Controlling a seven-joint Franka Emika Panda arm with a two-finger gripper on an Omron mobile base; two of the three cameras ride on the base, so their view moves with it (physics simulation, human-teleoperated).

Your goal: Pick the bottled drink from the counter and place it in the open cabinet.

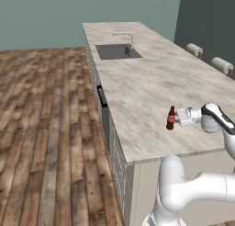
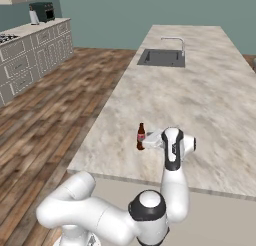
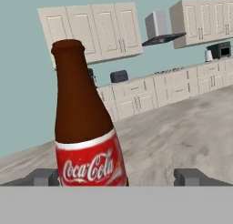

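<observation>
Marble counter [image 1: 151,82] underneath. Gripper [image 3: 117,176] level, spread wide, gripping nothing. Bottle [image 3: 84,123] upright on the counter between the fingertips [image 3: 44,176], nearer the left one. Sink [image 1: 117,51] far beyond.

Bottled drink [image 1: 170,119]: dark brown, narrow neck, red label with white script, upright on counter [image 1: 147,78] near front edge, well apart from inset grey sink. Counter: long, beige marble pattern, pale fronts below. Bottle cap colour hard to tell, seemingly brown like glass.
</observation>
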